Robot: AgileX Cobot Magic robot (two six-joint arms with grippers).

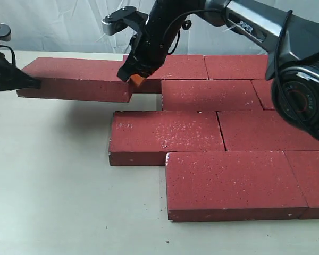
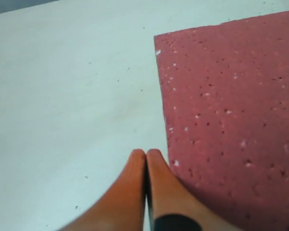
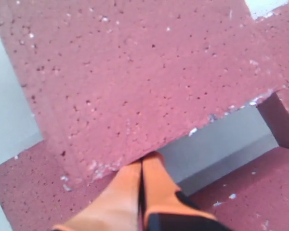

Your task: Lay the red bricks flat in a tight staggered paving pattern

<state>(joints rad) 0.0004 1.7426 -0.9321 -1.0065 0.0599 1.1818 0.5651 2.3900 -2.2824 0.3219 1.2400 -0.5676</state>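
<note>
Several red bricks lie flat in staggered rows, among them a front brick [image 1: 234,183], a middle one [image 1: 167,133] and a rear one [image 1: 210,94]. One loose red brick [image 1: 74,79] is held up between my grippers at the back left, slightly askew, casting a shadow beneath. My left gripper [image 1: 34,83] is shut with nothing in it, its tips at that brick's left end; in the left wrist view the shut gripper [image 2: 145,153] sits beside the brick's edge [image 2: 231,106]. My right gripper [image 1: 137,79] is shut and empty at the brick's right end. Its tips [image 3: 142,159] press against the brick's side [image 3: 135,72].
Bare pale table [image 1: 53,202] stretches left and in front of the bricks. A gap of table [image 3: 221,144] shows between the loose brick and the laid rows. Another brick [image 3: 24,192] lies partly under the loose one's corner. Part of the right arm shows at the right.
</note>
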